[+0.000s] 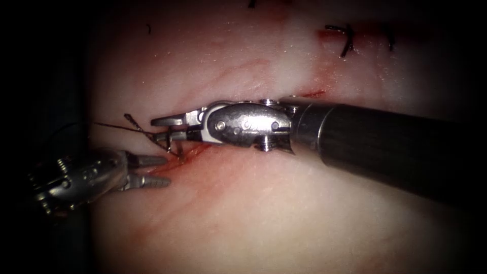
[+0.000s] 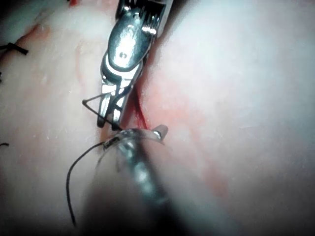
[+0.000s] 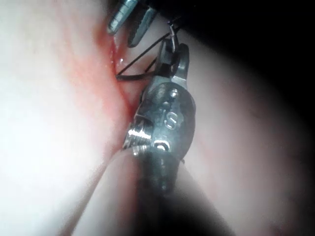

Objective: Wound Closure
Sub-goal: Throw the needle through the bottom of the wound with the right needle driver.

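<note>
Your right tool (image 1: 163,128) has its jaws parted around the needle (image 1: 172,144) at the cut's (image 1: 195,150) left end. Your left tool (image 1: 154,171), jaws narrowly apart, holds nothing. The tissue (image 1: 284,213) is pale and red-smeared, with finished stitches (image 1: 347,40) above and thread (image 1: 114,126) trailing left.

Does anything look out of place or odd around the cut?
Nothing stands out. The right claw holds the needle at the cut in the tissue; the left claw is open and holds nothing. Red fluid stains the tissue there.
</note>
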